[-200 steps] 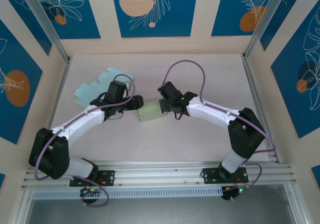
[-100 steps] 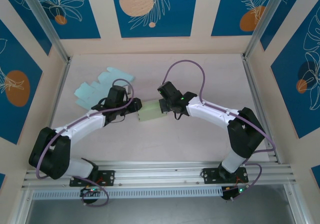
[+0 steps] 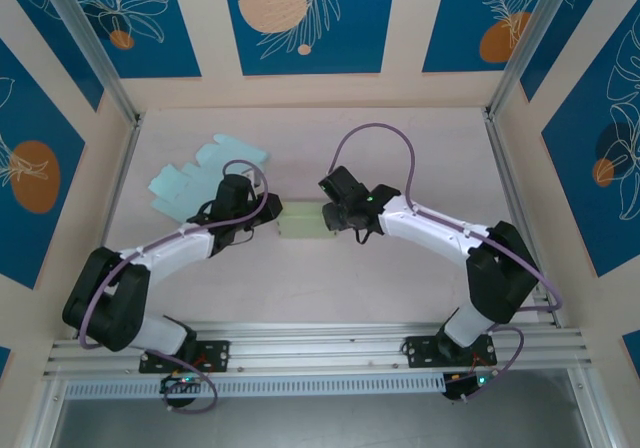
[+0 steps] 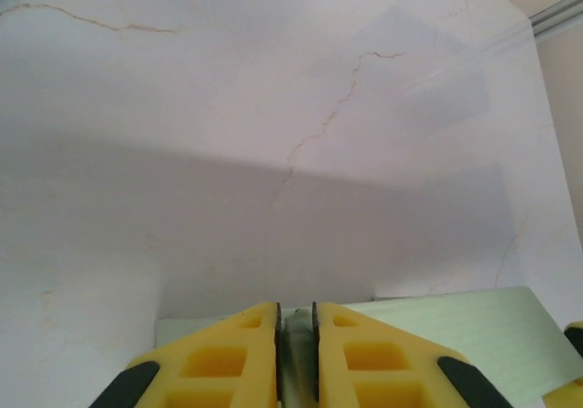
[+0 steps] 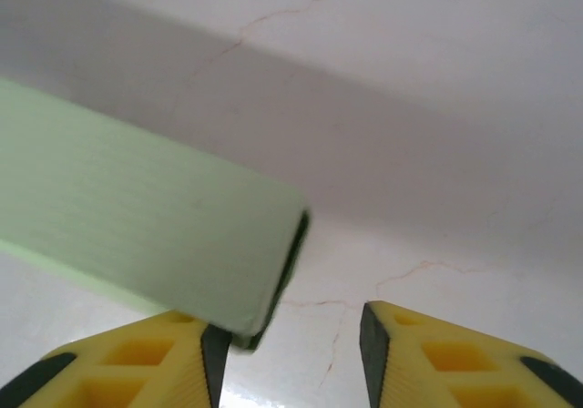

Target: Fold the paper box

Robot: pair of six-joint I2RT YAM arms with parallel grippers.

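Quick update on the paper box (image 3: 303,221). It's the pale green one, out around the middle of the desk (image 3: 420,158), stretched sideways between my two arms. My left fingers (image 3: 274,211) are on its left end and my right fingers (image 3: 327,218) are at its right end.

From the left wrist view, my left fingers (image 4: 296,353) are pinched almost all the way together, with a thin sliver of the green wall clamped in the slot between them. The rest of the paper box (image 4: 455,326) runs off to the right, flat and faintly lined. So that side has a proper grip.

The right side is different. My right fingers (image 5: 290,353) are standing well apart and aren't clamped on anything. The end of the paper box (image 5: 137,235) hangs over one yellow finger, and I can see the dark opening at its end, so it's hollow like a sleeve. The other finger is clear of it, with bare desk in the gap.

I can't tell if the box's underside rests on the desk or floats just above it.

At the far left of the desk there's a little pile of pale blue paper sheets (image 3: 195,176), well apart from the box.
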